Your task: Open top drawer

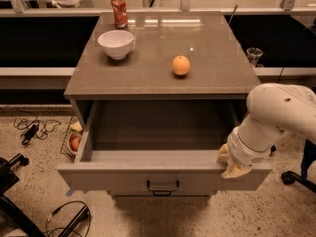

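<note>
The top drawer [128, 177] of the grey-taupe cabinet stands pulled far out, showing its deep plain grey inside. Its small dark bar handle [162, 187] sits at the centre of the front. My gripper [232, 165] rests on the top right edge of the drawer front, at the end of the white arm [276, 115] that comes in from the right. The lower drawers are mostly hidden beneath the open drawer.
On the cabinet top [217, 58] stand a white bowl [116, 43], a red can [118, 11] and an orange [180, 65]. A wire basket with fruit [74, 139] sits on the floor at the left. Cables [32, 130] and a chair base [12, 167] lie lower left.
</note>
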Robot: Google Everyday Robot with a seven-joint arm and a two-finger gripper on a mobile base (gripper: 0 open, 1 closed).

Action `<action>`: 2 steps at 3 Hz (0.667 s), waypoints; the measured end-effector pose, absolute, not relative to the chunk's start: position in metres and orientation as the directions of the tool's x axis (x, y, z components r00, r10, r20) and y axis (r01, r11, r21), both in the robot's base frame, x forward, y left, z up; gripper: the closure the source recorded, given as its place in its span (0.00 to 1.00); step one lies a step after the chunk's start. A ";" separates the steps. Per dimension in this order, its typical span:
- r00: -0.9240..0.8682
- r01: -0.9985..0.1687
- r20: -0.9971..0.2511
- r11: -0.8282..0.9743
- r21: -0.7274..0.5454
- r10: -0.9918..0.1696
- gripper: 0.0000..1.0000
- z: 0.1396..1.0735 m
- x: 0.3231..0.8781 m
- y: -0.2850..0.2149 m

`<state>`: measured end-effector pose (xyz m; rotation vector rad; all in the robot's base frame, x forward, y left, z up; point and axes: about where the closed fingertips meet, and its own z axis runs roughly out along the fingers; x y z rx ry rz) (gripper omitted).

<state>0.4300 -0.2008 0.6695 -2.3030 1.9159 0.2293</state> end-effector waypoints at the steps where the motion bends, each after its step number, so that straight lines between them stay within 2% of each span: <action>1: 0.179 -0.983 -0.204 -0.181 -0.008 -0.963 0.75 0.675 0.430 -0.201; 2: 0.179 -0.983 -0.203 -0.182 -0.008 -0.963 0.53 0.675 0.429 -0.201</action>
